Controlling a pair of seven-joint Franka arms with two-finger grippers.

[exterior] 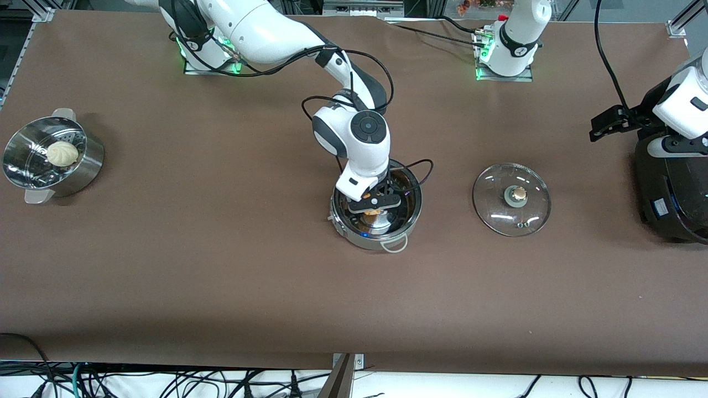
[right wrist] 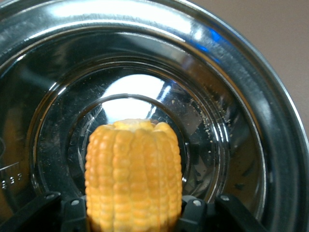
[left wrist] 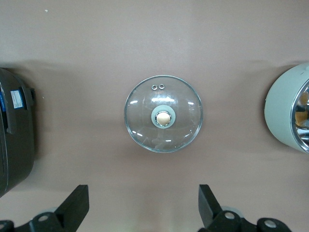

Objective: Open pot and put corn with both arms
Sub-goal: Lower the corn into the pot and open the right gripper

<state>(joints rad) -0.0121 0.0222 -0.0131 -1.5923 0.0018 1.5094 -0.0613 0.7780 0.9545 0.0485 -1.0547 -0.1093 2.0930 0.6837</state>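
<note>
Front view: the right arm reaches from its base to mid-table and the right gripper (exterior: 375, 203) sits down inside the open pot (exterior: 410, 216), with a bit of orange corn (exterior: 373, 211) showing between the fingers. The glass lid (exterior: 511, 199) lies flat on the table beside the pot, toward the left arm's end, knob up. The left gripper (exterior: 603, 126) hangs in the air at that same end, over the table next to the black cooker (exterior: 666, 190); this arm waits. A steamer bowl (exterior: 52, 156) with a white bun (exterior: 62, 153) stands well apart at the right arm's end.

Left wrist view: the left gripper's fingers (left wrist: 77, 203) are spread wide with nothing between them. The lid sits below on bare table, the pot's rim at one edge of the frame, the cooker at the other.

Right wrist view: the corn stands between the right gripper's fingers (right wrist: 193, 210), which sit against its sides in a narrow grip, its end pointing at the pot's shiny floor; whether it touches the floor cannot be told.

Risks, judged: if the fingers part while the cob is above the floor it may drop, roll or bounce against the wall. Lifting out with the fingers barely parted could drag the cob up again. The gripper sits close to the rim, so a sideways exit could knock the pot.
</note>
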